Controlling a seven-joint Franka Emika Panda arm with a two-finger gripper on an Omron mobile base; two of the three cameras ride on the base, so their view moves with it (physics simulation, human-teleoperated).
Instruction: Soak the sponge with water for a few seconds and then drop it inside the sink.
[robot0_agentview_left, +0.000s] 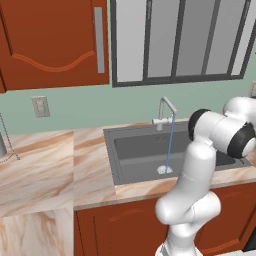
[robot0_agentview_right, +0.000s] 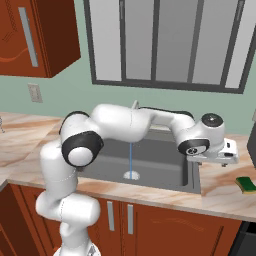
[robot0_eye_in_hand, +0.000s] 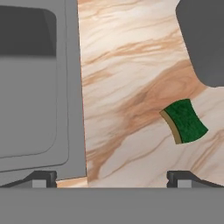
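The sponge (robot0_agentview_right: 246, 185), green over a yellow layer, lies on the marble counter to the right of the sink (robot0_agentview_right: 195, 176). In the hand view the sponge (robot0_eye_in_hand: 186, 121) sits at the right, above the right fingertip, and the sink's grey rim (robot0_eye_in_hand: 74, 87) runs down the left. My gripper (robot0_eye_in_hand: 111, 179) is open, its fingertips wide apart with nothing between them. It hovers (robot0_agentview_right: 219, 159) over the counter just right of the basin, left of the sponge and above it. Water (robot0_agentview_left: 169, 142) falls in a thin blue stream from the faucet (robot0_agentview_left: 165, 111) to the drain of the sink (robot0_agentview_left: 111, 155).
A dark object (robot0_eye_in_hand: 203, 39) stands on the counter close behind the sponge, also at the right edge (robot0_agentview_right: 251, 145). Marble counter (robot0_agentview_left: 40, 165) stretches left of the sink, with a metal item (robot0_agentview_left: 2, 146) at its far left. Cabinets hang overhead.
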